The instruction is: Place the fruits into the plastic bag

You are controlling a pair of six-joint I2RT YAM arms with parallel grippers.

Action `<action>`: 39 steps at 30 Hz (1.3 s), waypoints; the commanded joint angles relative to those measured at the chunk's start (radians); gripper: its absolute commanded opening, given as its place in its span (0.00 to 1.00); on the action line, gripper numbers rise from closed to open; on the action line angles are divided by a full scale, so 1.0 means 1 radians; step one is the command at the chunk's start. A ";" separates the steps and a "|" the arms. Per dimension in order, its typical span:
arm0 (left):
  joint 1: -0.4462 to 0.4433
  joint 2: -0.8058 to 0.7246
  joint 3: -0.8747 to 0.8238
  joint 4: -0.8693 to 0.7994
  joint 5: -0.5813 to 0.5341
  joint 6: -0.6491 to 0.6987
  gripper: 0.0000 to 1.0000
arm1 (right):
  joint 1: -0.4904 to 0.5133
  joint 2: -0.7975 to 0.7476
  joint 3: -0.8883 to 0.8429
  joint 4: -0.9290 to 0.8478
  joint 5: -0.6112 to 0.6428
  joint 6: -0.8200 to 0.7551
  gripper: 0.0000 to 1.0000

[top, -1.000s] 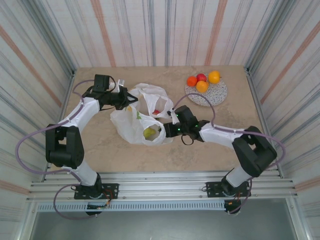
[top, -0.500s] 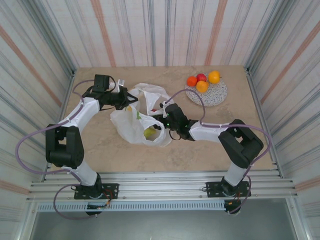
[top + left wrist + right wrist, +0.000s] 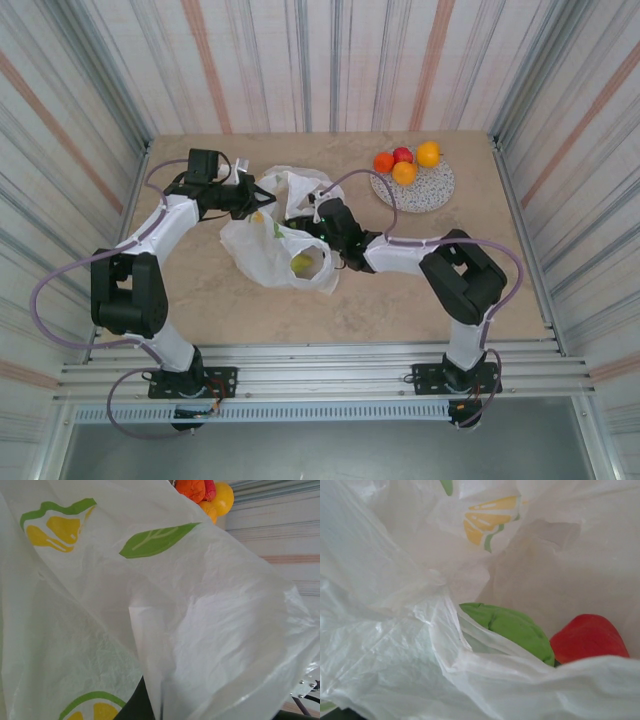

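The plastic bag (image 3: pixel 270 250) lies crumpled at the table's middle left, its mouth facing right. My left gripper (image 3: pixel 262 193) holds the bag's upper handle pulled taut; in the left wrist view the bag film (image 3: pixel 210 630) drapes over a dark finger (image 3: pixel 132 707). My right gripper (image 3: pixel 317 214) reaches into the bag's mouth, its dark fingers showing in the opening. Inside the bag lie a green pear (image 3: pixel 512 627), a red piece (image 3: pixel 587 637) and a yellow-green fruit (image 3: pixel 300 264). Two orange balls (image 3: pixel 383 162) (image 3: pixel 404 173), a red apple (image 3: pixel 403 154) and a yellow-orange ball (image 3: pixel 428 154) sit on the plate.
The grey speckled plate (image 3: pixel 425 190) stands at the back right of the table. Corrugated walls close in the table on three sides. Bare tabletop (image 3: pixel 400 300) lies in front of the bag and to the right.
My right gripper has moved left and back, from beside the bag's front right edge into its mouth. The left arm has kept still, holding the handle.
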 commanded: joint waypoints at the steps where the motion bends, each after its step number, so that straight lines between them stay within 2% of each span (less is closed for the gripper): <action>1: 0.002 -0.043 -0.010 -0.002 0.025 -0.001 0.00 | 0.011 0.033 0.047 0.039 0.024 0.034 0.55; 11: 0.003 -0.057 -0.012 0.007 0.032 -0.008 0.00 | 0.013 0.130 0.162 0.021 0.054 0.127 0.55; 17: 0.002 -0.058 -0.014 0.007 0.033 -0.007 0.00 | 0.032 0.192 0.242 -0.037 0.054 0.141 0.59; 26: 0.002 -0.060 -0.013 0.008 0.033 -0.009 0.00 | 0.025 0.215 0.311 -0.154 -0.014 0.103 0.78; 39: 0.002 -0.061 -0.014 0.008 0.030 -0.007 0.00 | 0.006 0.110 0.217 -0.117 -0.127 0.036 0.90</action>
